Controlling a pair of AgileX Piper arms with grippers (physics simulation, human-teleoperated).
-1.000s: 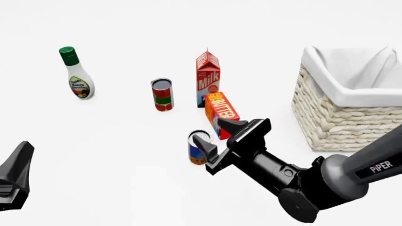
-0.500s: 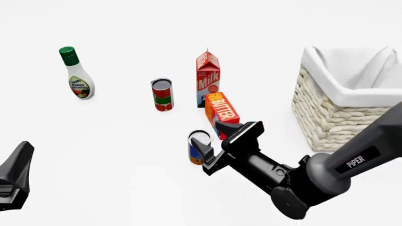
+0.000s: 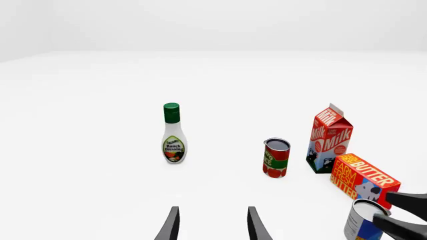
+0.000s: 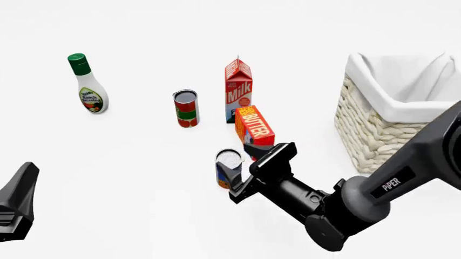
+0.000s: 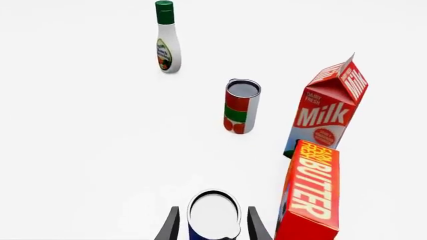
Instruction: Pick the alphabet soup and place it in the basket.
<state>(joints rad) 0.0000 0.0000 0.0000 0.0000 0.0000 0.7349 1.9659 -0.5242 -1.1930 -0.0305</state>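
The alphabet soup (image 4: 226, 162), a small can with a blue and orange label and a silver-white top, stands upright in front of the butter box. My right gripper (image 4: 245, 162) is open and low, one finger on each side of the can. In the right wrist view the can (image 5: 213, 214) sits between the fingers (image 5: 172, 226) with small gaps showing. It also shows in the left wrist view (image 3: 362, 221). The cream wicker basket (image 4: 374, 135) with white lining stands at the right. My left gripper (image 4: 21, 189) is open and empty at the near left, as its wrist view (image 3: 212, 229) shows.
A butter box (image 4: 254, 127) stands right behind the soup, close to the right gripper's far finger. A milk carton (image 4: 238, 89) is behind it. A red-and-green can (image 4: 185, 108) and a ranch dressing bottle (image 4: 88, 86) stand further left.
My right gripper has moved down and a little left, so its fingers now reach around the soup can. The can and the left arm have not moved.
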